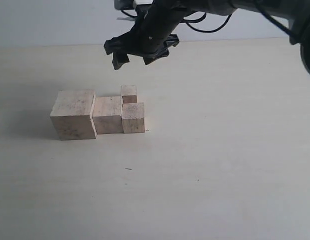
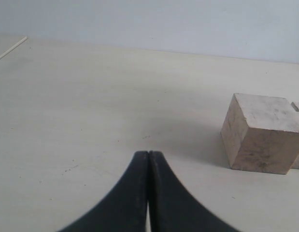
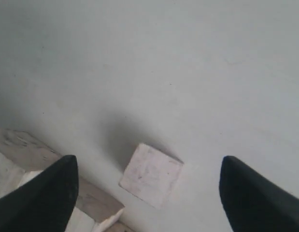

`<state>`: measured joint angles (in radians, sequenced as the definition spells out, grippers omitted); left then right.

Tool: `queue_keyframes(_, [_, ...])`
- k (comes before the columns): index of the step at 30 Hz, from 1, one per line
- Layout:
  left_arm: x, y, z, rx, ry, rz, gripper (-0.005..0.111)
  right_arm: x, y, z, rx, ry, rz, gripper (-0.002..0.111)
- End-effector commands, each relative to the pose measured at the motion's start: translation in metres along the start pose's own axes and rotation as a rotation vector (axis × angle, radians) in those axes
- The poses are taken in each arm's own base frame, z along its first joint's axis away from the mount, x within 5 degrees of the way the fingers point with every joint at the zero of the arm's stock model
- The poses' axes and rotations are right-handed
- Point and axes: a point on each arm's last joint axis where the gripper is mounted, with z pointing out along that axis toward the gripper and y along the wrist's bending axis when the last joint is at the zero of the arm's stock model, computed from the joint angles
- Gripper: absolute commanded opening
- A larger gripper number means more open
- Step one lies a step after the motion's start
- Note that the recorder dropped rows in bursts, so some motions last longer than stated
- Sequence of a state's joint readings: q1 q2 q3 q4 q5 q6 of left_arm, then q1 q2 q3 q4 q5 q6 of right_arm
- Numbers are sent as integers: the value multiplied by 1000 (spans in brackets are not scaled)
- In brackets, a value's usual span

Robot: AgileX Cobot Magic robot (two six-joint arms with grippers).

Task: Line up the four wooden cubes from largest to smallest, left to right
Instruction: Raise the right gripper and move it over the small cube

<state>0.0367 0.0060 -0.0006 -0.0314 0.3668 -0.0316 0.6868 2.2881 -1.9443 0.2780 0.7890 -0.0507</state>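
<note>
The four wooden cubes sit together left of the table's centre. The largest cube (image 1: 73,114) is on the left, the second cube (image 1: 108,115) touches it, and the third cube (image 1: 133,118) ends the row. The smallest cube (image 1: 128,93) stands just behind the third. My right gripper (image 1: 133,61) hovers open above the smallest cube (image 3: 150,175), which lies below and between its fingers (image 3: 149,162), untouched. My left gripper (image 2: 148,153) is shut and empty, well above the table, with the largest cube (image 2: 263,133) off to one side.
The pale table (image 1: 220,150) stretches bare to the right of and in front of the cubes. The right arm with its cables (image 1: 210,12) reaches in from the upper right. A light wall (image 1: 54,20) runs behind the table's back edge.
</note>
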Motion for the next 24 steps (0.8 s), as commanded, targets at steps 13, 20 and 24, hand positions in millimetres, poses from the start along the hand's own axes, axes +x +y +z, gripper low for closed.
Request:
queue_keyframes(13, [-1, -1, 0, 9, -17, -2, 0, 10, -8, 45, 38, 40, 72, 76])
queue_keyframes(20, [-1, -1, 0, 9, -17, -2, 0, 15, -9, 56, 25, 62, 95, 76])
queue_keyframes(24, [-1, -1, 0, 9, -17, -2, 0, 16, -10, 59, 28, 62, 93, 69])
